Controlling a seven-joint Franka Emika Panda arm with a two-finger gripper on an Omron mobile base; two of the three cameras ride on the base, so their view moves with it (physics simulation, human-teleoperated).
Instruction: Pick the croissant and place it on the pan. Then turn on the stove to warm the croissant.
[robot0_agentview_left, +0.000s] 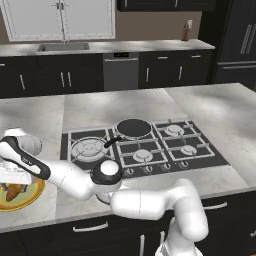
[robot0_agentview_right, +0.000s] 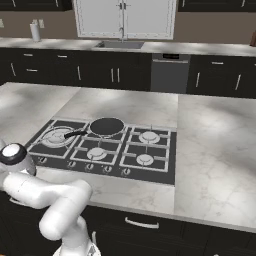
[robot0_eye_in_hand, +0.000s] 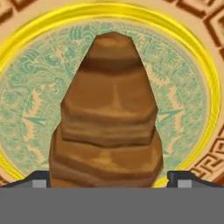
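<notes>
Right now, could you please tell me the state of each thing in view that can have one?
croissant: lying on the plate, between the end effector's fingertips, not lifted.
plate: on the counter left of the stove, holding the croissant.
pan: empty, on a rear burner.
stove: no flame visible.
end effector: open, fingertips either side of the croissant.

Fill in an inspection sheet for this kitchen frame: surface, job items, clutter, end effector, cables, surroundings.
Surface: grey marble island counter.
Job items: golden-brown crescent croissant on yellow-rimmed green-centred plate; small round black frying pan on rear burner of black gas stove.
Clutter: nothing seen.
End effector: open, fingertips either side of the croissant.
Cables: nothing seen.
Surroundings: dark cabinets, steel sink, dishwasher.
</notes>
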